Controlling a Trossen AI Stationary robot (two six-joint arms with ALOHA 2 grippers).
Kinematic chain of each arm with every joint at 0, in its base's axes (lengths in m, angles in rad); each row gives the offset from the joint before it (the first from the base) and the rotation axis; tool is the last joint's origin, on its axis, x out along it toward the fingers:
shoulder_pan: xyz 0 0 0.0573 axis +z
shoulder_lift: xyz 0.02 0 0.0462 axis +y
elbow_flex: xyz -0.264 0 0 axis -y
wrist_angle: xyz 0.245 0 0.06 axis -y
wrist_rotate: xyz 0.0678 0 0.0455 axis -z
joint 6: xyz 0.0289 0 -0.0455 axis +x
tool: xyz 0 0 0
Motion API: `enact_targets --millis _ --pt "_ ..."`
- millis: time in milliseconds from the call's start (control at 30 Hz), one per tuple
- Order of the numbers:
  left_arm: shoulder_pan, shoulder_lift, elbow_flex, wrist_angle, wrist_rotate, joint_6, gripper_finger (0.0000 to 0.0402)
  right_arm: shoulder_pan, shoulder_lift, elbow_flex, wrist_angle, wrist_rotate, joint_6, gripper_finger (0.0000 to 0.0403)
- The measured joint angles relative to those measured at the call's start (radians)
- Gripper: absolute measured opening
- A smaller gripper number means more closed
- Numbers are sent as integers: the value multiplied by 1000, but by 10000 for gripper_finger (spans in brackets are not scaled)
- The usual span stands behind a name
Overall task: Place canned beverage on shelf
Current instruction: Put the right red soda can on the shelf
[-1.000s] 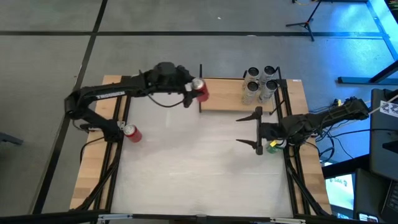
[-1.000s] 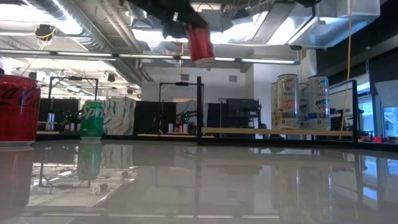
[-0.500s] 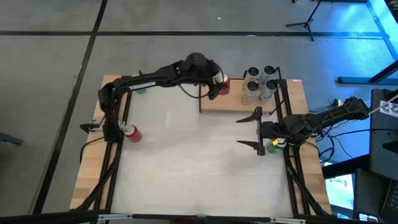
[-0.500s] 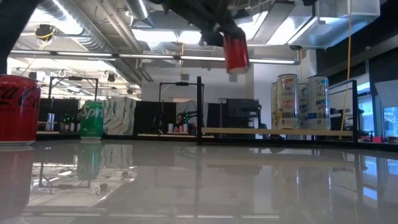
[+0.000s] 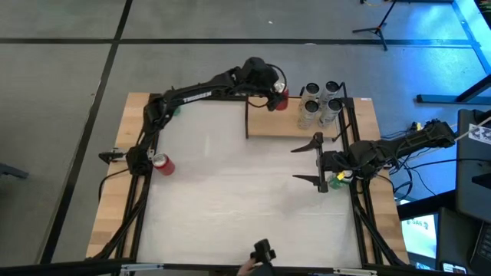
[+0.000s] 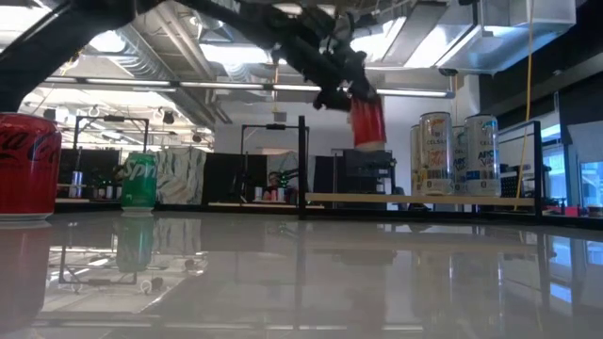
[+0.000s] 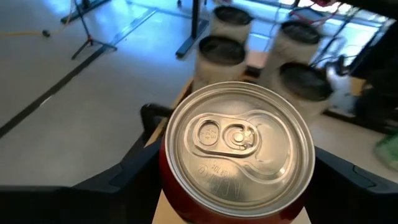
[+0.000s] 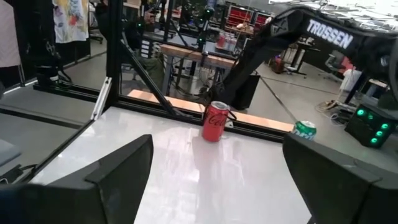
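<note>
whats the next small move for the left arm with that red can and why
Probably lower it straight down. The left gripper holds the red can upright above the shelf, with a clear gap under it in the low view. The silver cans stand just beside it, so drifting toward them risks a knock.

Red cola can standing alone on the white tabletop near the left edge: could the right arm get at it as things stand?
Probably yes. The right tool waits open at the table's right side, facing the red cola can across bare white tabletop. The left tool, holding another red can, is over the wooden shelf, out of the way.
</note>
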Motion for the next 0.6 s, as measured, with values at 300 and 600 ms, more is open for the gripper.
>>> enact_targets --millis 300,600 --pt "11 80 5 53 -9 0 289 0 0 0 -13 1 -19 353" --pt "12 136 5 77 -8 1 289 0 0 0 -22 1 -21 353"
